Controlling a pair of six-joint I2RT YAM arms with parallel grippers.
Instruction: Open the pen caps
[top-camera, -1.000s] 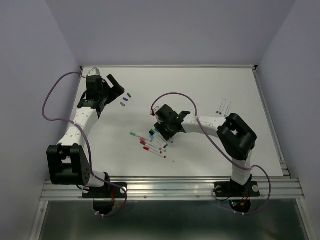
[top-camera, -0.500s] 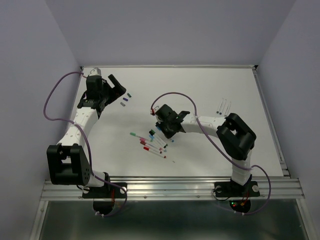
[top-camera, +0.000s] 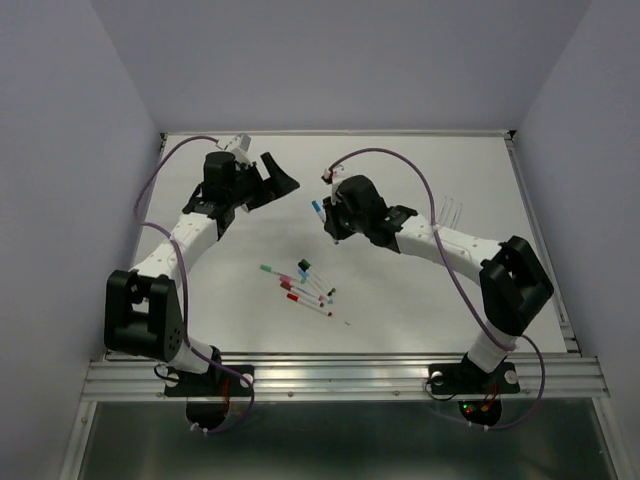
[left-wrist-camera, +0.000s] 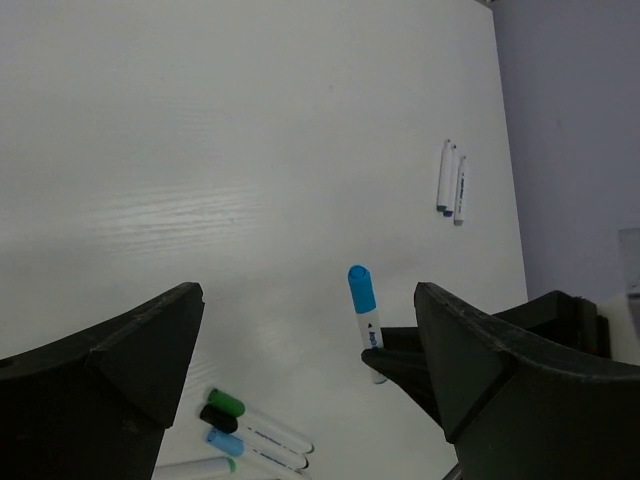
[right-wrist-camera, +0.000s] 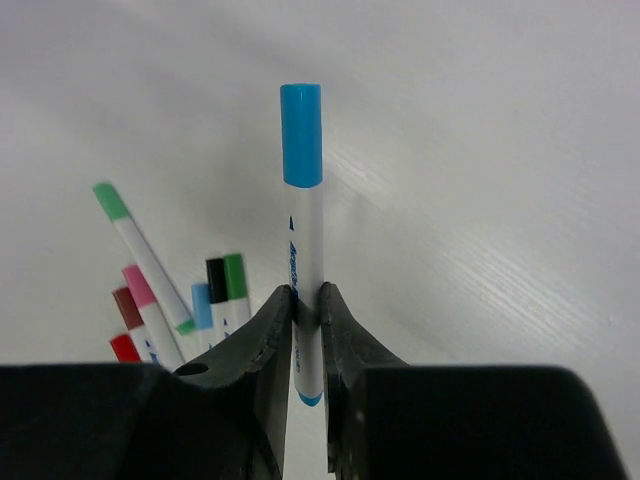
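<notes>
Fingers first, in the top view: the right fingers (top-camera: 331, 218) are clamped on the barrel of the blue pen (top-camera: 317, 210) and hold it clear of the worktop (top-camera: 420, 320). We see the left fingers (top-camera: 281, 182) spread wide and empty just beside that pen, on its cap side, not touching it. The other pens (top-camera: 300, 285) lie well apart from it, toward the arm bases.

From the left wrist, the blue cap (left-wrist-camera: 361, 288) sits ahead of us, between the two open fingers in the frame. The pen's long axis stands upright here, crosswise to the line on which they close.

From the right wrist, the grip sits low on the barrel, with the cap at the far, free end. We judge the left arm the nearer one for the pull: it must advance until the cap lies between its fingers.
</notes>
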